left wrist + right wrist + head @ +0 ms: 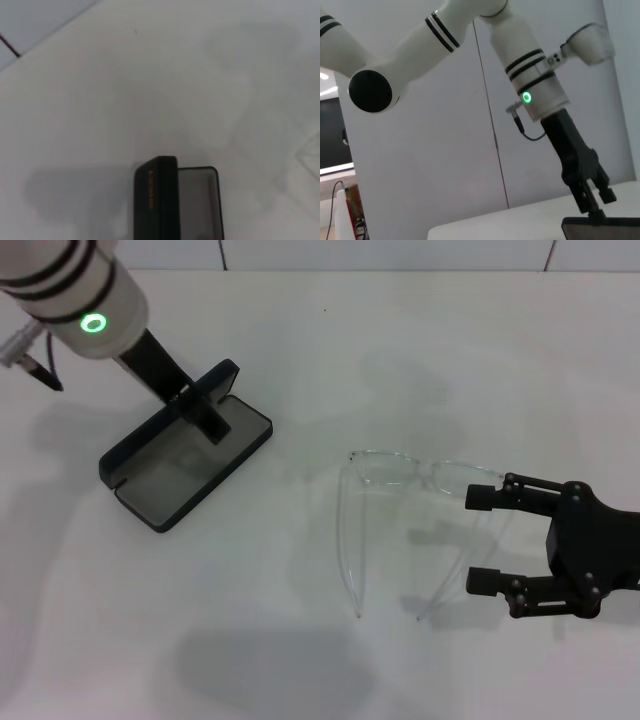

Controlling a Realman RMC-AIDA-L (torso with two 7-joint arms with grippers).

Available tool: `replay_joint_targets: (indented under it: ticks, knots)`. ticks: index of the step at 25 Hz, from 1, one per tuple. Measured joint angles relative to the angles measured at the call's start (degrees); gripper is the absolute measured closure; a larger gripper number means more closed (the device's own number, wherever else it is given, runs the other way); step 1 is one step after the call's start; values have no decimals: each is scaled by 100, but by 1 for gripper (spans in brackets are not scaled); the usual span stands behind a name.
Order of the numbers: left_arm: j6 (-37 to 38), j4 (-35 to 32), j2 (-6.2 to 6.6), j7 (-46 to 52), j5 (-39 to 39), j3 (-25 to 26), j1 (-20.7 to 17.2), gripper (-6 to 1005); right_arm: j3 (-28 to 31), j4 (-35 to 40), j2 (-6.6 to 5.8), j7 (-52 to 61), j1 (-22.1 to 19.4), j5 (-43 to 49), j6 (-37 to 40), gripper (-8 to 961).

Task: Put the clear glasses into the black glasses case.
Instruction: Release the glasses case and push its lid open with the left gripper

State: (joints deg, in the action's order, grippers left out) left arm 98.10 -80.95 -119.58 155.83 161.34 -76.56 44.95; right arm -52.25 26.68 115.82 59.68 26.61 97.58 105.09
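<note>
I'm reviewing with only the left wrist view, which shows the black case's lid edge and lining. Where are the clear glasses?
Observer: The clear glasses lie on the table, to the right of the black glasses case and apart from it, with their arms unfolded.
Operator: Is the right arm on them?
Observer: The right pincer is open, with a finger on each side of one temple arm. It has not closed on it.
Operator: What holds the lid upright?
Observer: It stands on its own; the left pincer is open above the case.
</note>
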Motion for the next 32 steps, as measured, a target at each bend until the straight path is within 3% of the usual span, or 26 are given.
replay_joint_targets:
  ticks: [12, 28, 32]
  knots:
    - [-546, 723, 21, -147, 79, -56, 135, 202, -26, 4, -1, -1, -43, -29, 27, 119]
    - [-867, 886, 59, -185, 97, -40, 96, 296, 13, 0, 2, -1, -90, -78, 31, 120]
    - [-873, 914, 74, -223, 99, -43, 106, 460, 14, -3, -4, -1, -108, -135, 23, 120]
